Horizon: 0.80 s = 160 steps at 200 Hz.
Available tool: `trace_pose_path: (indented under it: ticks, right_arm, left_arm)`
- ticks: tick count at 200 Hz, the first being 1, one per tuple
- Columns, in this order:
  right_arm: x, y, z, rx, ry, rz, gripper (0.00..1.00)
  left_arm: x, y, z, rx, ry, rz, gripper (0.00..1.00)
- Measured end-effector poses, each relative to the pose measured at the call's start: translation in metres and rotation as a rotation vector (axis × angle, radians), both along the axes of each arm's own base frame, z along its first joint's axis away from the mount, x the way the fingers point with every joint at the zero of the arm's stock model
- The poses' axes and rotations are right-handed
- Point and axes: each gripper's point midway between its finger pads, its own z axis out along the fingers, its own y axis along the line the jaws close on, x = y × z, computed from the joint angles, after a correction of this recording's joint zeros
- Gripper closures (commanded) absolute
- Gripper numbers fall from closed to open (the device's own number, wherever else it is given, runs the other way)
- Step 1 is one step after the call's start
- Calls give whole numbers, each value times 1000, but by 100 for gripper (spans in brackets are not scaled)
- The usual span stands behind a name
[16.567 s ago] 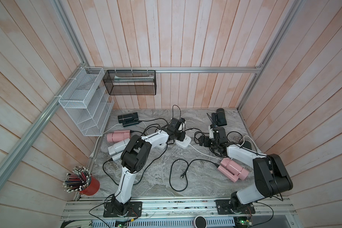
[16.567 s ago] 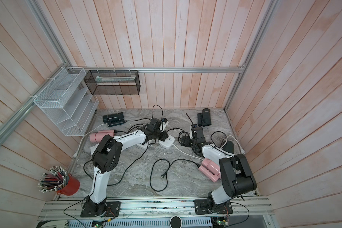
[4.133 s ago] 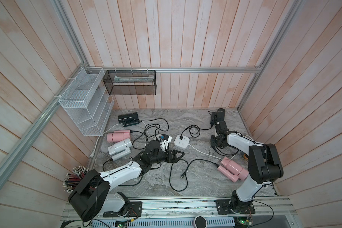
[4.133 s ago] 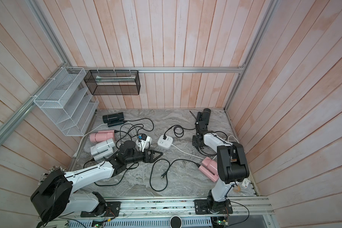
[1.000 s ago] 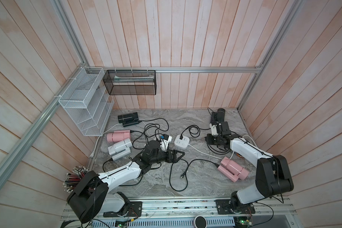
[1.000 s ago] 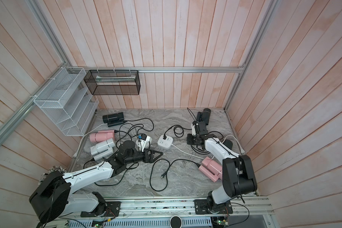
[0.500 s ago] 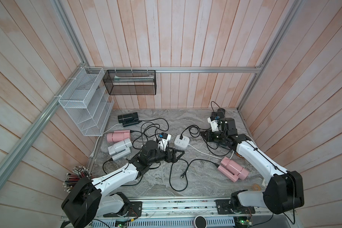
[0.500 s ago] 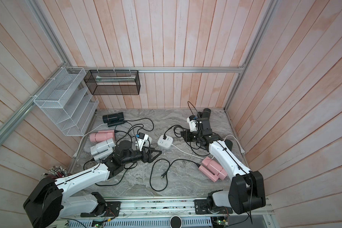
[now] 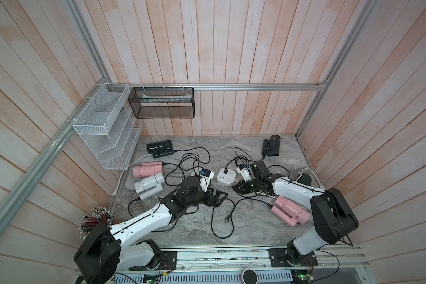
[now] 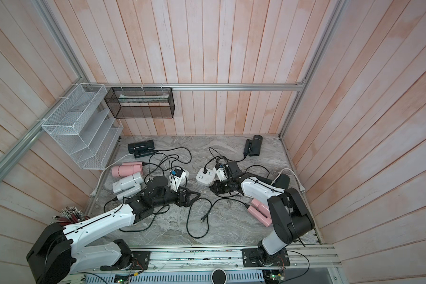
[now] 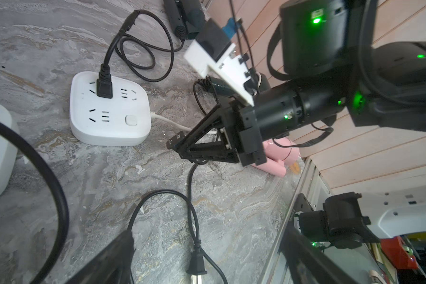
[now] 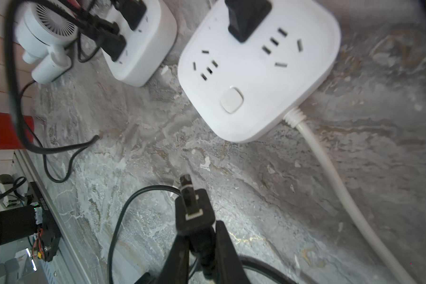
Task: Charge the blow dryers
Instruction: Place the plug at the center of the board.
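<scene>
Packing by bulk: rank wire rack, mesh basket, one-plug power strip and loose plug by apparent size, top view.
wire rack
mesh basket
power strip
loose plug
First two hang nearer the camera, inflating them.

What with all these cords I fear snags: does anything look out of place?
A loose plug lies unplugged on the marble top between the arms, its black cord sprawling in loops. The right gripper grips a second plug. Nothing looks spilled or broken.
</scene>
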Motion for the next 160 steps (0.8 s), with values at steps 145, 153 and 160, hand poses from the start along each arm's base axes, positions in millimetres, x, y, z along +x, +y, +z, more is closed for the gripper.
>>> trace_pose_path:
  ticks: [145,153,160]
  right_arm:
    - [11,-61,11,39,-57,-289,58]
    - [14,-76,11,34,-58,-342,58]
    - [16,-88,11,26,-57,-388,58]
  left_arm:
    - [-13,-15,-26,250,-126,-82,8]
    - [-13,-17,-27,255,-128,-85,9]
    - [-12,-17,-28,260,-129,-86,9]
